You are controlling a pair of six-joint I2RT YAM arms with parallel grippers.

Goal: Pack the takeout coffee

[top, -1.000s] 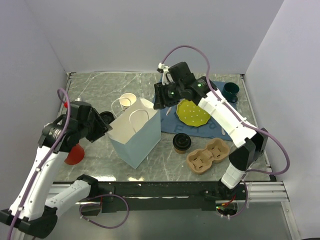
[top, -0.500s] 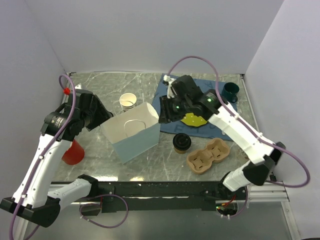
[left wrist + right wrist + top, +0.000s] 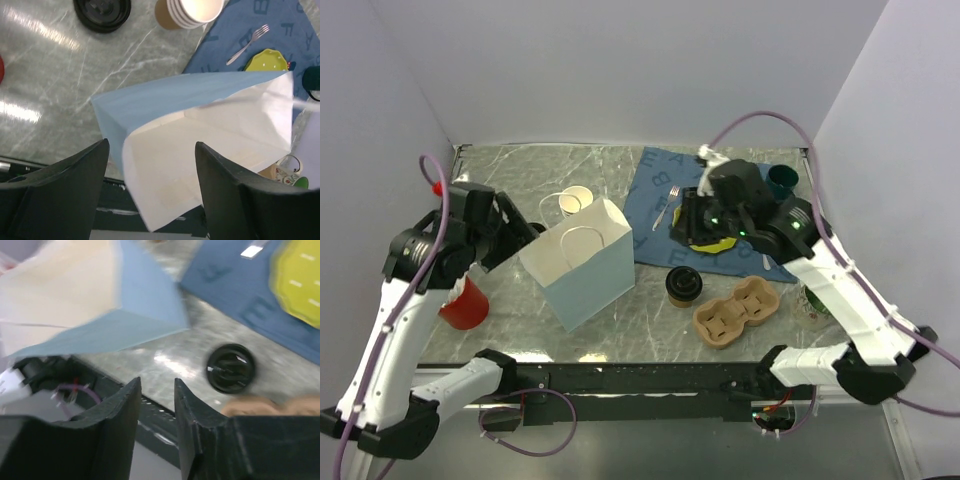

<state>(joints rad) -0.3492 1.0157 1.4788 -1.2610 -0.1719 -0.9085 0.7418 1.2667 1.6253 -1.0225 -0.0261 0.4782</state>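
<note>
The takeout coffee, a brown cup with a black lid, stands upright on the marble table between the light blue paper bag and the cardboard carrier. It also shows in the right wrist view. My left gripper is open at the bag's left side. In the left wrist view the left gripper has its fingers wide apart above the bag's open mouth. My right gripper hovers over the blue mat, empty. In its wrist view the right gripper has its fingers a little apart.
A stack of cream cups stands behind the bag. A loose black lid lies beside the stack. A fork and a yellow plate lie on the blue mat. A green mug is at the back right and a red cup at the left.
My right gripper has pulled away from the bag's mouth, to the right over the blue mat. My left arm has risen a little. The bag has turned a little and stands open.
</note>
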